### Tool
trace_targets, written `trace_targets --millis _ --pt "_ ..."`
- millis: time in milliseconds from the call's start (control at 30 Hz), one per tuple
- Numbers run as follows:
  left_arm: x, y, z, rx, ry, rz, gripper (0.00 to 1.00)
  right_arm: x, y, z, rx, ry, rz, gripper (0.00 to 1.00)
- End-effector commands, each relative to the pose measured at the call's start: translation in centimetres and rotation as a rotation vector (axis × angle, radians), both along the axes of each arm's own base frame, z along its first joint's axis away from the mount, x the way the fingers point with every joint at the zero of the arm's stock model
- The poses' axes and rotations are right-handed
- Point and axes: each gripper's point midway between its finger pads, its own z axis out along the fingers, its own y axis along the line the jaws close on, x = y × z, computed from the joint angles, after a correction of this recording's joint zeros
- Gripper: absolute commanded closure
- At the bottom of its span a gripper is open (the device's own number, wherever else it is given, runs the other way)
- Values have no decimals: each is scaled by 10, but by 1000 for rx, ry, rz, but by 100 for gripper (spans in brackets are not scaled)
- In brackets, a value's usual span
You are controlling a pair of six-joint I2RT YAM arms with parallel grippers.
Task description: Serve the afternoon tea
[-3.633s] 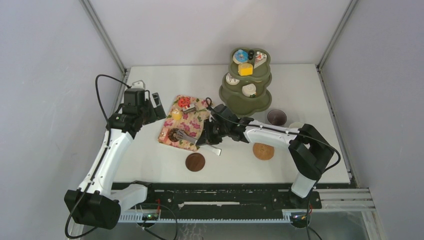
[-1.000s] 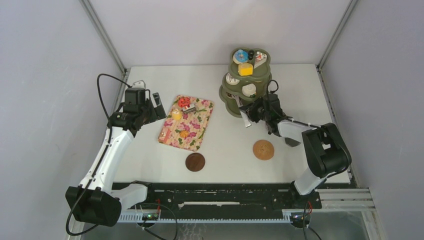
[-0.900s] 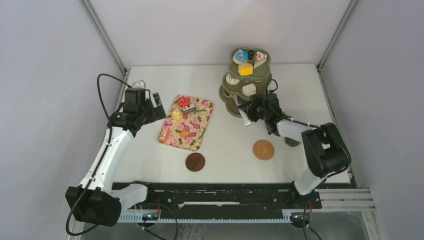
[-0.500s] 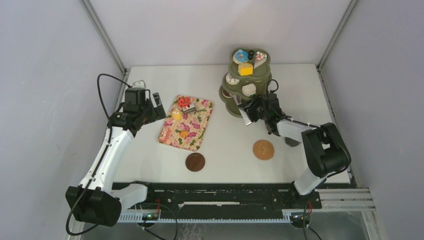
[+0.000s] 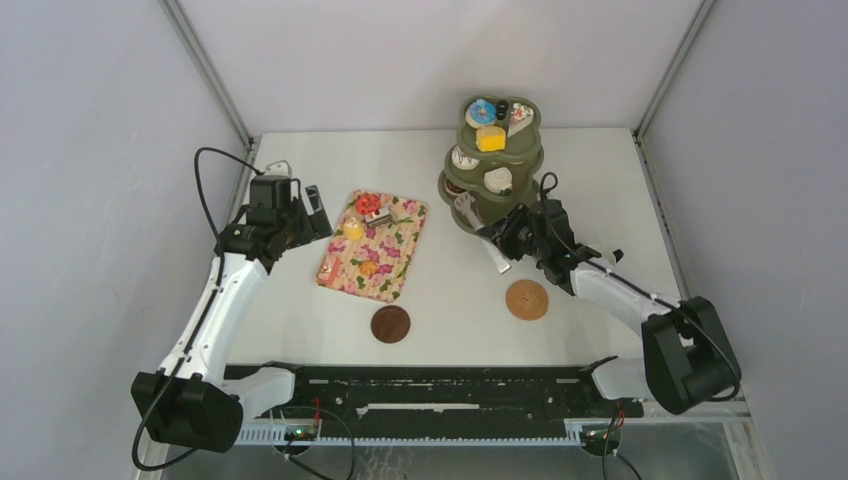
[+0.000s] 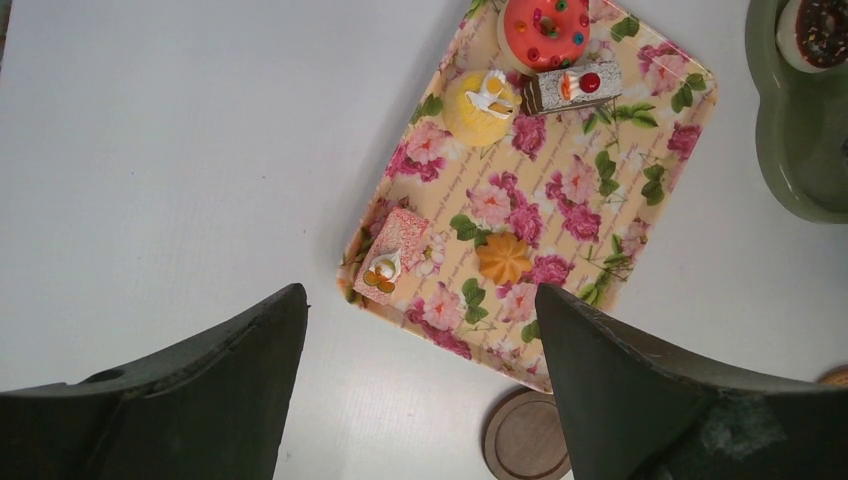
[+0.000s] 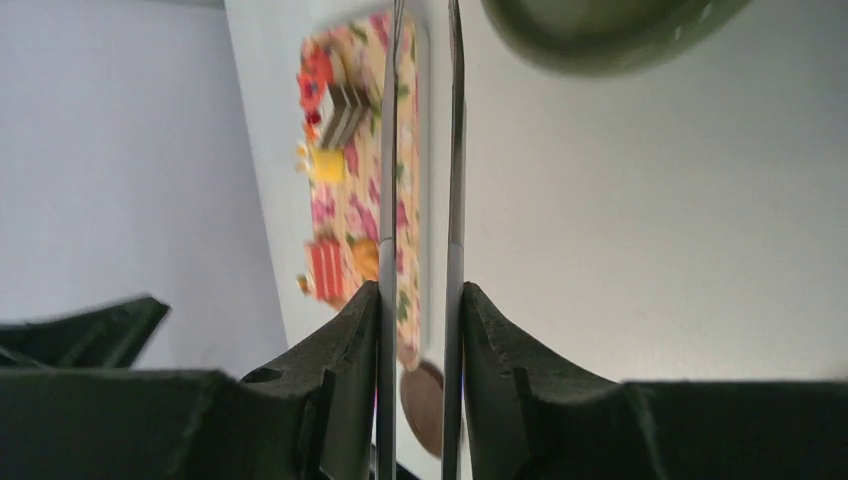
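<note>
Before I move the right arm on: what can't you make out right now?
Tongs tips: right wrist view, cut off by the top edge; too small in top view.
Tiered stand, lower shelves: top view, overhung by upper tiers.
Pastries on tray: right wrist view, blurred.
Mugs: in no view.

The tray (image 5: 390,280) lies left of the table's (image 5: 330,160) middle, holding five pastries (image 6: 503,257): a donut (image 6: 546,30) and a roll (image 6: 570,86) at its far end, a slice (image 6: 390,255) by its near left corner. Right of it, toward the far edge, stands the tiered stand (image 5: 530,158), with a cube (image 5: 490,138) on top. One coaster (image 5: 390,323) lies just before the tray and a second coaster (image 5: 526,299) before the stand. The tongs (image 5: 498,258), in the right hand (image 5: 512,235), are between that coaster and the stand.
</note>
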Motion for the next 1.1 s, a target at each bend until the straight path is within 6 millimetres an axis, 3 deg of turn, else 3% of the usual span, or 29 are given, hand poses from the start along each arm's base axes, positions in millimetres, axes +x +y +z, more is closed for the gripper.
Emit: trace_targets --millis 0,167,300,467,600,733,833,1067 --pt "5 0 10 -1 -35 -8 12 -44 11 6 -107 -47 151 63" --pt "4 -1 6 -9 -29 -7 12 -81 32 26 -188 -166 305 67" --pt "2 -3 6 -21 -31 -11 12 -81 58 33 -330 -222 402 71" --pt "-4 0 7 -10 -37 -8 12 -48 99 48 -386 -255 440 81" --pt "-7 2 8 -2 -42 -1 12 -13 120 34 -445 -219 433 87" --pt "-6 2 8 -5 -41 -2 12 16 139 33 -473 -211 430 90" --pt "-6 2 13 -4 -51 -3 12 21 143 24 -508 -205 448 88" --pt "-7 5 10 5 -43 5 11 11 117 7 -645 -230 501 79"
